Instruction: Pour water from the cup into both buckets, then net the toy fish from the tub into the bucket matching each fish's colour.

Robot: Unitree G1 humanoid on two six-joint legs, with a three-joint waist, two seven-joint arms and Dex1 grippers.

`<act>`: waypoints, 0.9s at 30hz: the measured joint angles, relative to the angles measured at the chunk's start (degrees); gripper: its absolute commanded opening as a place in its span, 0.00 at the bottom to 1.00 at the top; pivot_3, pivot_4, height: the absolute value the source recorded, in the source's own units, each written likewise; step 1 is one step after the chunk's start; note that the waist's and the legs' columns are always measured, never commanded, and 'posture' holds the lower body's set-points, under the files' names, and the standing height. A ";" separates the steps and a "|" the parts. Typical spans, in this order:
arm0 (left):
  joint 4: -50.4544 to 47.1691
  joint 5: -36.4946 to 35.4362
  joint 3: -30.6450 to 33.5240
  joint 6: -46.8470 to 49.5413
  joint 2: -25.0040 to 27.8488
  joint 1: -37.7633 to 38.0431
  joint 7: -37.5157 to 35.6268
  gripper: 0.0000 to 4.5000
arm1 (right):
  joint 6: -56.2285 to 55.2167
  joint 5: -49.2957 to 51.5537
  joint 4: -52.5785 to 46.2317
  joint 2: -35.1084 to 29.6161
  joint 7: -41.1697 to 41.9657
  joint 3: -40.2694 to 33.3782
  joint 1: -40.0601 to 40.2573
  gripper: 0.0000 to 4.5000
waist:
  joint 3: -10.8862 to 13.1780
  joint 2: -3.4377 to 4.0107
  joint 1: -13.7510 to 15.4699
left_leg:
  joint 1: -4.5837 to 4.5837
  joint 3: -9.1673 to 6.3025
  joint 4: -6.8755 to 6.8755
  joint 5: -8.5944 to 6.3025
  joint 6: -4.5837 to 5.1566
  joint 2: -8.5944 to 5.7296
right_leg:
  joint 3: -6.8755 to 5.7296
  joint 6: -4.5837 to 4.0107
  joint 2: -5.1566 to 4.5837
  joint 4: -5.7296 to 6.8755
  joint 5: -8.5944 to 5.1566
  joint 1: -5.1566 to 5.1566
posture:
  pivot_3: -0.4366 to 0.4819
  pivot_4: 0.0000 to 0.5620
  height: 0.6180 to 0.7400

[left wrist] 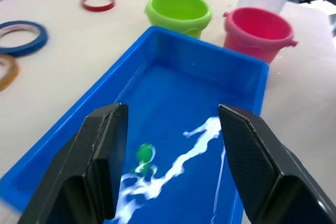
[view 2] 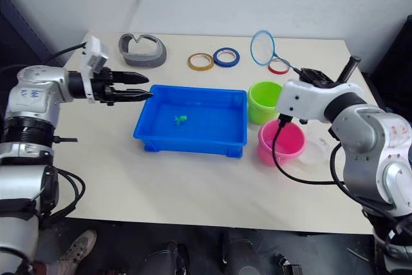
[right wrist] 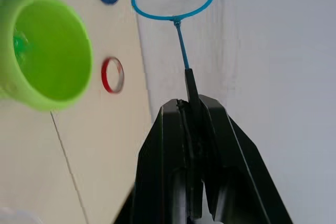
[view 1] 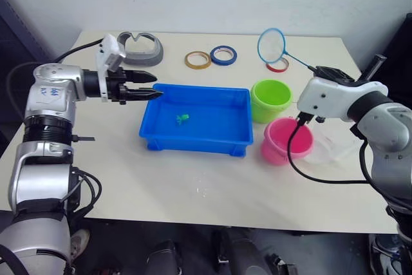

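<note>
Net (view 1: 271, 44) is up in the air, its stick pinched in my right gripper (right wrist: 191, 129). My left gripper (left wrist: 173, 150) hangs open over the blue tub's (view 1: 193, 134) end, where one green fish (view 1: 183, 118) sits.

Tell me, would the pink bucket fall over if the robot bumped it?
Probably not easily: the pink bucket looks short and wide, standing flat on the table. It looks like thin plastic, so likely light; a bump might slide it rather than tip it. How much water is inside can't be told.

I see some blue marks on my left arm and red ones on my right arm; they are too small to read; no other words show.
</note>
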 measured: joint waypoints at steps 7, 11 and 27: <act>-2.53 0.02 1.80 1.15 3.19 2.84 0.83 0.67 | 14.06 6.70 -2.36 7.79 8.04 8.72 -3.44 0.00 | -0.01 -0.01 0.11 | -0.08 -0.04 0.04 -0.03 0.09 -0.02 | -0.04 0.00 -0.10 -0.02 0.00 -0.01 | 0.48 0.27 0.61; -6.54 -0.30 2.54 3.05 4.31 5.66 1.66 0.67 | 17.46 6.92 -0.73 10.75 7.88 13.74 -6.59 0.00 | -0.01 -0.02 -0.19 | -0.08 -0.05 0.04 -0.04 0.10 -0.02 | -0.05 -0.01 -0.09 -0.01 0.00 -0.02 | 0.48 0.27 0.61; -19.65 -2.91 5.54 9.75 9.16 17.55 3.67 0.67 | 15.08 7.45 13.69 18.36 4.54 24.40 -11.36 0.00 | -0.02 -0.03 -0.30 | -0.13 -0.07 0.06 -0.05 0.12 -0.02 | -0.05 -0.01 -0.10 -0.01 0.00 -0.05 | 0.48 0.27 0.61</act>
